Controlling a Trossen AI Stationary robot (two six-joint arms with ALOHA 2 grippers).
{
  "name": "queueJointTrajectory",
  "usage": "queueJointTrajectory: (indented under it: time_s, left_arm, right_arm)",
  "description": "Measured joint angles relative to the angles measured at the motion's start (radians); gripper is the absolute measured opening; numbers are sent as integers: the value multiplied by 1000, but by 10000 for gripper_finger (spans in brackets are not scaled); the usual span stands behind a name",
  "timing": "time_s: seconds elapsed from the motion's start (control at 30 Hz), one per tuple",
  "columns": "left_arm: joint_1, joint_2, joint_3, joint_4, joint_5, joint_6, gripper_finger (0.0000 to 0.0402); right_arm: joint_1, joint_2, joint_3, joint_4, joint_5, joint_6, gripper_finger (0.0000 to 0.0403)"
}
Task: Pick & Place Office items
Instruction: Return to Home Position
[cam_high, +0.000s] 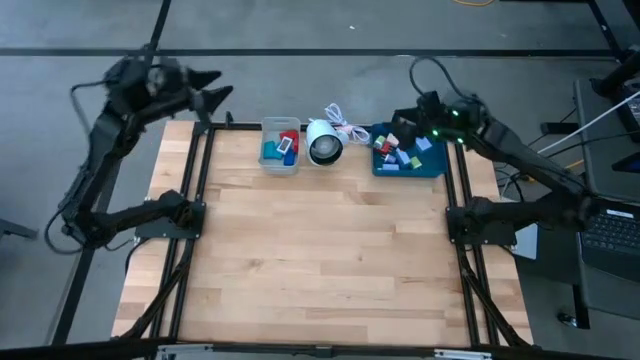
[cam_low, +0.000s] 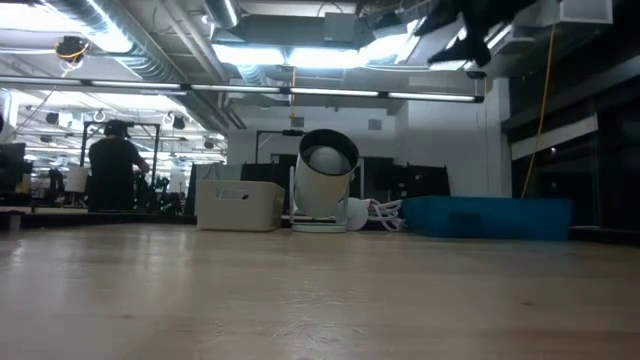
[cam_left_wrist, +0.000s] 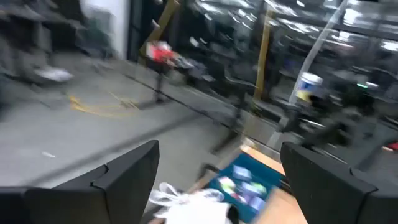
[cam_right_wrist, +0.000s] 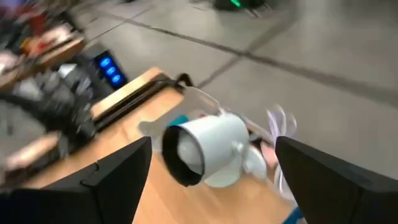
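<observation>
Left arm (cam_high: 100, 165), right arm (cam_high: 525, 160): both matte black, slim links, chunky joints. Thin black cable (cam_high: 84, 88) loops off left arm's upper joint. Another arches over right arm's wrist, small green lights (cam_high: 437, 131) glowing beside it. Left gripper (cam_left_wrist: 219, 144), right gripper (cam_right_wrist: 212, 142): broad dark fingers (cam_left_wrist: 112, 180), flat-faced, bevelled edges.

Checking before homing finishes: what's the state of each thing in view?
Left gripper: jaws open, empty, off table.
Right gripper: jaws open, empty, above blue tray.
Grey bin: upright, holds red and blue items.
Blue tray: holds small blocks.
White round device: standing between them, corded.
</observation>
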Motion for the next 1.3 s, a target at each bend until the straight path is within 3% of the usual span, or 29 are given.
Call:
queueJointTrajectory:
  time_s: [0.07,0.2,0.3,0.37,0.53,0.8,0.9,1.03,1.17,1.3]
  left_arm:
    - [-1,-57,1,-34,-94,7,331]
    - [0,-173,1,-178,-406,-34,331]
    - [0,-261,0,-317,-509,-163,331]
    - [0,-324,-9,-370,-504,-164,331]
    - [1,-522,-54,-369,-382,-116,331]
    - [-4,-865,-126,-565,-452,-136,331]
    - [-3,-841,-84,-734,-411,-96,331]
    - [15,-851,-115,-618,-313,-45,331]
    - [19,-861,-117,-651,-302,-2,331]
    - [32,-861,-131,-642,-274,-18,331]
  right_arm:
    - [45,-40,1,-29,-4,-41,347]
    - [119,-78,-1,-76,-72,91,347]
    - [203,-96,-1,-23,-71,29,347]
    - [273,-117,-1,13,-42,-27,347]
    - [395,-215,-74,79,70,-71,348]
    - [520,-525,-512,464,154,-10,348]
    - [539,-595,-613,537,157,10,348]
    - [557,-626,-667,548,170,-6,348]
    - [561,-633,-740,548,181,-34,348]
    - [562,-648,-862,699,176,14,348]
